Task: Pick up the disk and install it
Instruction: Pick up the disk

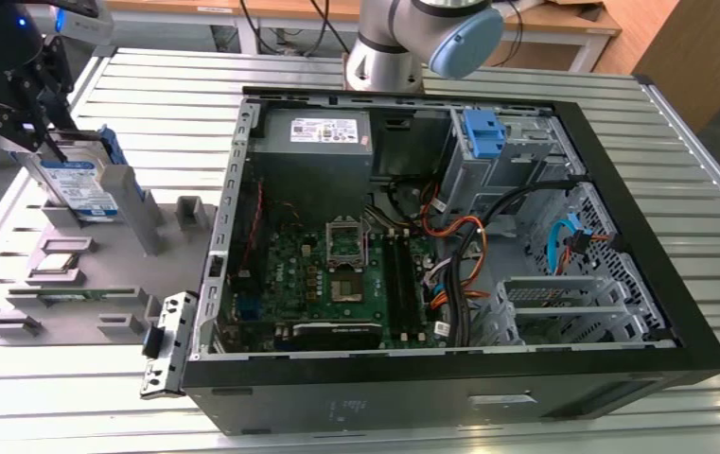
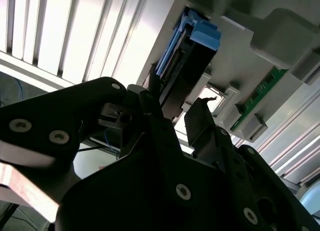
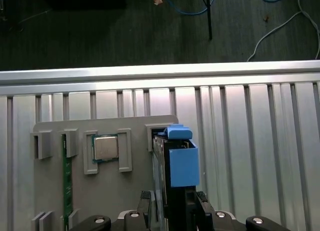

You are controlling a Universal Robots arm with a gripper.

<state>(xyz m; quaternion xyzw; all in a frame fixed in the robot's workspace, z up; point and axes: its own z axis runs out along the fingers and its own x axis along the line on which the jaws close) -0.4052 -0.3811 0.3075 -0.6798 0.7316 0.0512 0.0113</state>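
Slatted metal table point(image 1: 31, 407), dark floor point(image 3: 100, 36)

disk point(image 1: 82, 184) | silver, white-and-blue label, blue side rails | upright on edge | in grey holder point(image 1: 107, 284), exterior view's left

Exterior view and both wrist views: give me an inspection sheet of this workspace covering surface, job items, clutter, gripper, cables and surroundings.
Surface: slatted metal table carrying a grey fixture tray.
Job's things: disk upright in a tray slot; open computer case beside the tray.
Clutter: processor and memory stick in the tray; blue bracket inside the case.
Gripper: gripper at the disk; grip cannot be judged.
Cables: orange and black cables inside the case; blue cable on the floor.
Surroundings: dark floor; wooden furniture behind the table.
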